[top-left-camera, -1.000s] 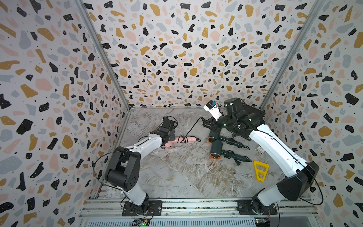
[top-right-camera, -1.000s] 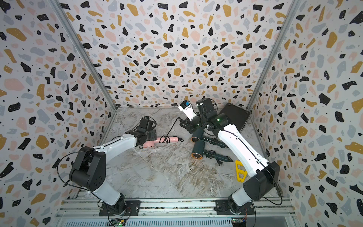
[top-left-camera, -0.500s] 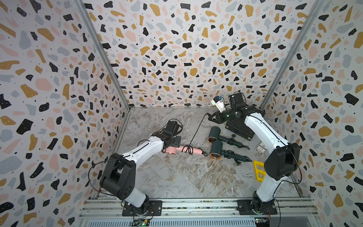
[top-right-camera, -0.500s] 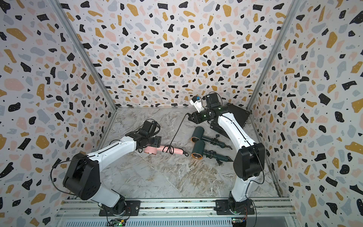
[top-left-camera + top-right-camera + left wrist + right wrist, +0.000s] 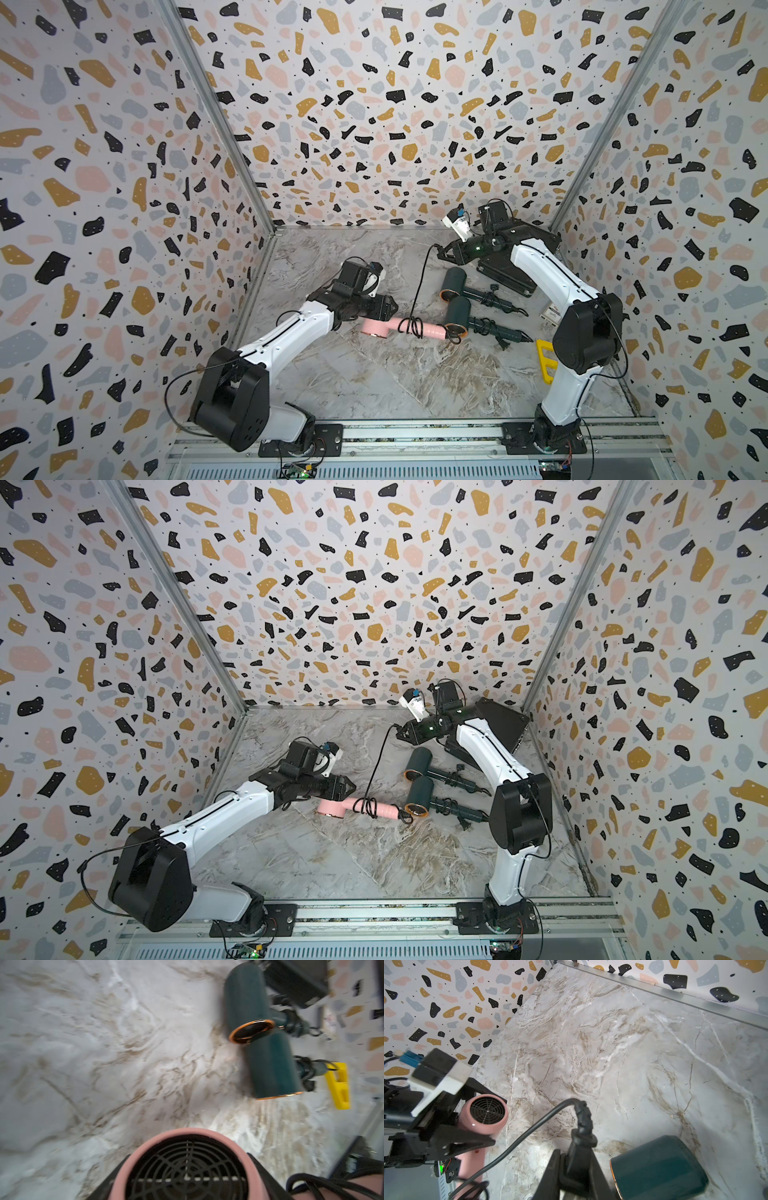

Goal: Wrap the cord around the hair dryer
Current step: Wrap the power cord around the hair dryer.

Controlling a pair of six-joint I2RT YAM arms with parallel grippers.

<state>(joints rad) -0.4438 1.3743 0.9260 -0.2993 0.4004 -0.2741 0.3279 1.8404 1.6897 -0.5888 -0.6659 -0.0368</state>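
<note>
The left gripper (image 5: 388, 309) pinches the head of the pink hair dryer (image 5: 399, 328), two green dryers (image 5: 459, 309) lie just beside its handle end, the right gripper (image 5: 442, 254) behind it pinches the end of its black cord (image 5: 419, 286), looped round its handle, and writing on a little box (image 5: 552, 313) past it is too small to read.

You are looking into a robot test cell in a lab, not a home: terrazzo-print panels (image 5: 374, 104) box in a marble-look worktop (image 5: 395, 386) on three sides, joined by bare aluminium posts (image 5: 220, 124). Along the worktop's near edge, the left arm (image 5: 286, 336) and right arm (image 5: 548, 270) are bolted to an extrusion rail (image 5: 415, 434) with exposed wiring.
</note>
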